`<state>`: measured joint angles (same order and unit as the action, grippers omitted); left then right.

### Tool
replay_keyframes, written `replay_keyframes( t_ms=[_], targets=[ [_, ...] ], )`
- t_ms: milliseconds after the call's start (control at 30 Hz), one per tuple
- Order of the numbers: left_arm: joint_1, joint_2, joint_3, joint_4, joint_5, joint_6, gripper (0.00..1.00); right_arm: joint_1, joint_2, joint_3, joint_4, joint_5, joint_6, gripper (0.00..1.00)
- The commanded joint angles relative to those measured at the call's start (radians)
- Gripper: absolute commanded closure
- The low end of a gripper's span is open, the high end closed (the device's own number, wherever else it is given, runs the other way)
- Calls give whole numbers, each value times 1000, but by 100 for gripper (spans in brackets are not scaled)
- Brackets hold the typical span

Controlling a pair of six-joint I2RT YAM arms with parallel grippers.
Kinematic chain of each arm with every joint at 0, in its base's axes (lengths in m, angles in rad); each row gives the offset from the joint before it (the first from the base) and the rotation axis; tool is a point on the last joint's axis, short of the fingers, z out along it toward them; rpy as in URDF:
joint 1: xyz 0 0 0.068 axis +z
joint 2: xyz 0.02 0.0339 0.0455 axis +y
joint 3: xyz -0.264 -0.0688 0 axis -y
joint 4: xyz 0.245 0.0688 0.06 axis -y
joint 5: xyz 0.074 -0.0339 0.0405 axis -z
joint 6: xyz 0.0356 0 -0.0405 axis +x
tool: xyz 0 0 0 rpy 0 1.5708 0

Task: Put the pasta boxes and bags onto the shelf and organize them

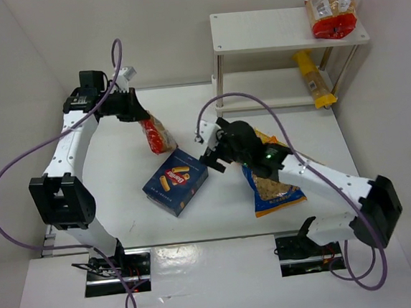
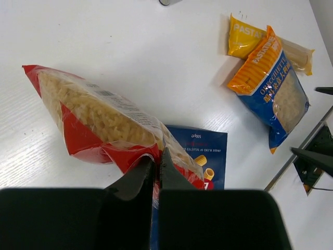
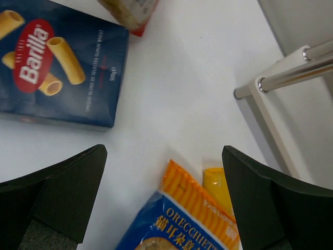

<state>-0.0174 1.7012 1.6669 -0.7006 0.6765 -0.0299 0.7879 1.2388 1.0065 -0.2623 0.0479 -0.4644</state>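
My left gripper (image 1: 139,116) (image 2: 156,156) is shut on the top edge of a red bag of fusilli pasta (image 1: 158,134) (image 2: 99,125), which hangs from it above the table. Below it lies a blue Barilla box (image 1: 175,180) (image 2: 204,156) (image 3: 52,62). My right gripper (image 1: 212,159) (image 3: 164,156) stands open above the top end of a blue and orange orecchiette bag (image 1: 275,191) (image 3: 182,219) (image 2: 273,88), which lies flat and partly covers a yellow pasta bag (image 3: 219,190) (image 2: 244,36). Nothing is between its fingers.
The white two-level shelf (image 1: 267,30) stands at the back right, one leg (image 3: 281,78) in the right wrist view. A red pasta bag (image 1: 333,14) lies on its top level, and a long yellow pack (image 1: 314,79) on its lower level. Walls close in left and right.
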Motion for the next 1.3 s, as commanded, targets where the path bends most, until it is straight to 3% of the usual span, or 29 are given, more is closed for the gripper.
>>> replay_keyframes(
  t_ms=[0, 133, 433, 833, 1267],
  targets=[
    [7, -94, 1, 87, 28, -39, 100, 121, 100, 40, 173, 224, -90, 0],
    [7, -84, -9, 75, 37, -39, 100, 211, 266, 139, 239, 357, -122, 0],
    [-6, -34, -29, 84, 92, -48, 100, 232, 537, 443, 179, 392, 9, 0],
    [-26, -25, -18, 107, 129, -79, 100, 251, 614, 635, -8, 190, 198, 0],
    [-26, -63, 27, 119, 193, -131, 100, 272, 711, 787, -89, 211, 300, 0]
  ],
)
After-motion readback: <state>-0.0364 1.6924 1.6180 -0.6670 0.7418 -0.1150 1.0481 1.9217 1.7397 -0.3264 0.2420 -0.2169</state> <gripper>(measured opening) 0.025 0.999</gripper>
